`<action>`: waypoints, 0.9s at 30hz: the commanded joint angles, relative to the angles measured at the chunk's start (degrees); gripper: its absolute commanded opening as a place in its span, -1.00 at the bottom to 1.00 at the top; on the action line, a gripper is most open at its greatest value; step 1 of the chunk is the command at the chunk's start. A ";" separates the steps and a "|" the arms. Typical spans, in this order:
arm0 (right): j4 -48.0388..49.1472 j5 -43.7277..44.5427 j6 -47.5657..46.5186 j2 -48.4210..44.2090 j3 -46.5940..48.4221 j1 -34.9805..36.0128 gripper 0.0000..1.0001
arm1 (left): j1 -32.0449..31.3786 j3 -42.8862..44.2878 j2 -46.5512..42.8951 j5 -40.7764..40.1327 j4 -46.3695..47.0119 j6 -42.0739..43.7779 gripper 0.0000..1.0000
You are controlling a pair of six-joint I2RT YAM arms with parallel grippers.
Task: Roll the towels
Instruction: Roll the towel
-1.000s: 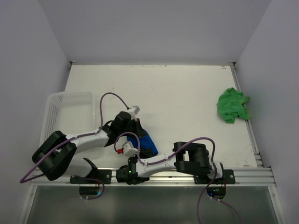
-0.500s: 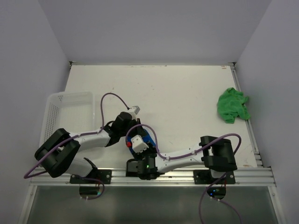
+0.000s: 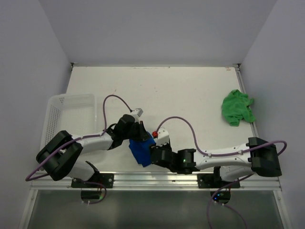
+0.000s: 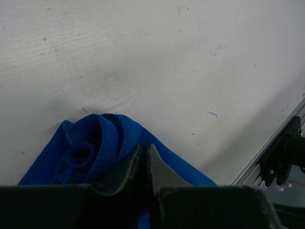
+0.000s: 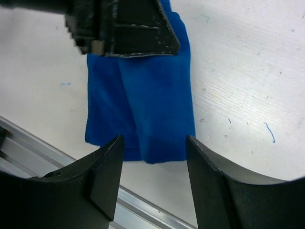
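Observation:
The royal blue towel (image 3: 141, 151) lies partly rolled near the table's front edge, left of centre. My left gripper (image 3: 139, 134) is at its far end, its jaws pressed together on a fold of the blue cloth (image 4: 93, 143). My right gripper (image 3: 152, 155) stands open at the towel's right side, its fingers apart with the flat end of the blue towel (image 5: 143, 95) ahead of them and not touching. The left gripper (image 5: 125, 26) shows at the top of the right wrist view. The bright green towel (image 3: 237, 107) lies crumpled at the right edge of the table.
A white mesh basket (image 3: 66, 110) stands at the left edge of the table. A metal rail (image 3: 190, 177) runs along the near edge, just below the blue towel (image 5: 143, 210). Cables loop above both arms.
My right gripper has opened and let go of the blue towel. It has turned and lifted a little, its arm stretching out to the towel's right. The left gripper has stayed in place.

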 commanded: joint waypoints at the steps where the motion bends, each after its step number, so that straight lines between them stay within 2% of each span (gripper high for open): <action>1: 13.03 -11.73 2.93 -4.16 -6.18 -5.75 0.16 | -0.47 -1.84 1.63 -1.33 -4.42 0.80 -0.76; 2: 16.79 -14.61 3.81 -5.83 -8.98 -6.80 0.18 | -0.47 -1.93 1.54 -1.33 -4.33 0.71 -0.76; 6: 19.20 -18.85 5.49 -6.81 -11.90 -11.63 0.22 | -0.47 -2.19 1.36 -1.33 -4.16 0.80 -0.76; 16: 27.73 -25.10 9.09 -0.58 -16.74 -13.67 0.20 | -0.47 -2.19 1.89 -1.42 -4.07 0.53 -0.76; 17: 28.25 -25.19 9.09 -0.22 -17.09 -13.76 0.17 | -0.47 -2.19 1.80 -1.59 -3.98 0.53 -0.76; 18: 28.69 -24.93 9.09 0.13 -17.53 -13.76 0.02 | -0.47 -2.28 1.89 -1.51 -3.89 0.45 -0.76; 19: 28.70 -24.93 9.00 0.13 -17.53 -13.76 0.02 | -0.47 -2.28 1.89 -1.51 -3.89 0.45 -0.76; 20: 28.44 -24.14 8.48 0.05 -17.71 -13.76 -0.16 | -0.47 -2.37 1.89 -1.51 -3.89 0.45 -0.76; 23: 26.07 -22.56 6.81 -0.22 -16.92 -13.76 -0.46 | -0.55 -2.10 1.89 -1.42 -3.98 0.53 -0.76; 27: 24.65 -20.62 5.40 -0.39 -16.13 -13.76 -0.68 | -0.03 -0.09 1.72 -1.33 -5.21 0.62 -0.76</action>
